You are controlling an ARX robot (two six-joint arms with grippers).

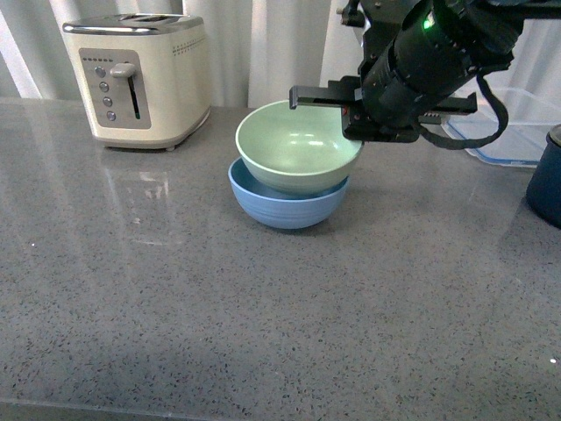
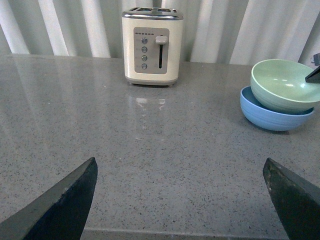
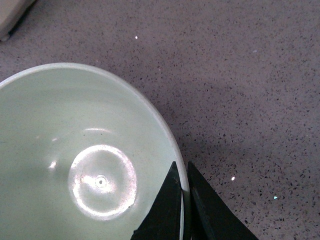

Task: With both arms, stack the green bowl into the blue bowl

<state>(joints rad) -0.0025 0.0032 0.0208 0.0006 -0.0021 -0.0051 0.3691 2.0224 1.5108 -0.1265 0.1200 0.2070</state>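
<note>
Aslant, green bowl [image 1: 298,145] in blue bowl [image 1: 289,209]

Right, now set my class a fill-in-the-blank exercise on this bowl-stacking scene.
1. The green bowl sits tilted in a bowl coloured ____.
2. The right gripper pinches the green bowl's ____.
3. The left gripper is wide ____.
4. The cream appliance at the back is a ____.
Missing words: blue, rim, open, toaster.
</note>
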